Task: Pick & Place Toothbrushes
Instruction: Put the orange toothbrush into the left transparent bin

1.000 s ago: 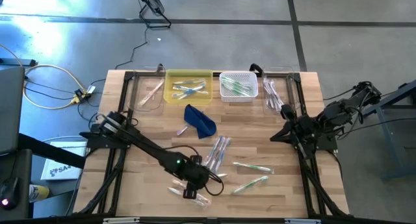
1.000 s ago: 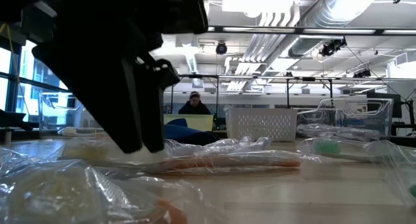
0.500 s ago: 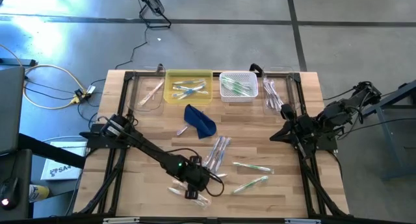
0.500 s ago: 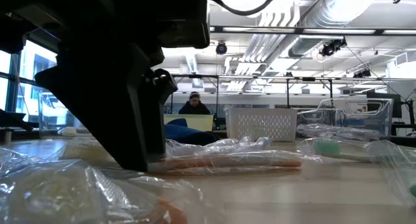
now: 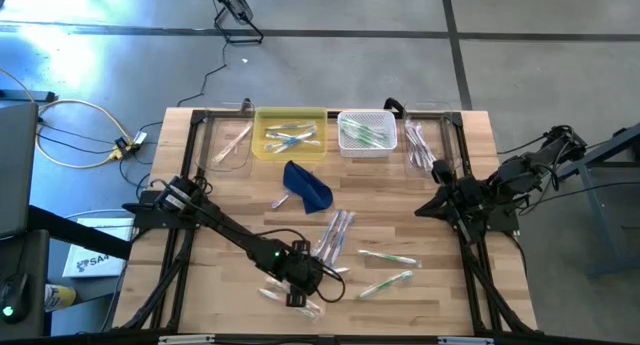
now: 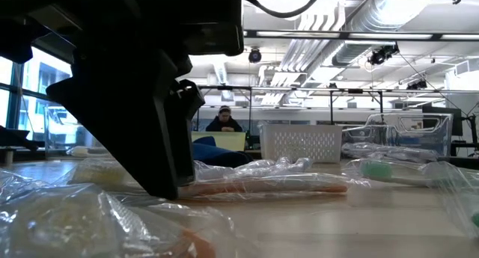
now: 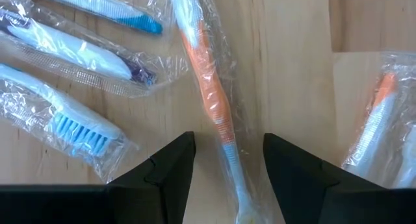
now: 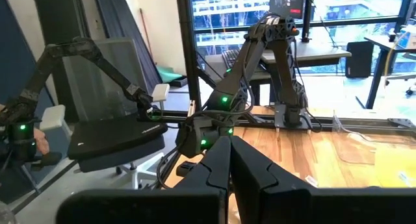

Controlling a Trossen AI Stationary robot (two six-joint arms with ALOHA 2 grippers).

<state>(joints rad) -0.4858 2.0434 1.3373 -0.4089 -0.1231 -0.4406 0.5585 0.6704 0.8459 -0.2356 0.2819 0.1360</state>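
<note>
Left gripper [image 7: 225, 160]: low over the near part of the tabletop [image 5: 230, 200], jaws standing wide to either side of an orange-handled toothbrush [image 7: 209, 97] in its clear wrapper, nothing gripped yet.
Right gripper [image 8: 229, 160]: parked off at the right edge of the tabletop, jaws pressed together and empty.
Toothbrushes: several wrapped ones lay loose on the wood near the front; others already sat in the yellow tray [image 5: 262, 145] and the white basket [image 5: 345, 147] at the far edge.
Dark blue pouch [image 5: 308, 186]: lay mid-table, apart from the work.
Step in hand: I'd call it lining up the pick on the orange brush.
Next move: likely a short drop, then closing squarely across the handle without pinching only the loose wrapper.
</note>
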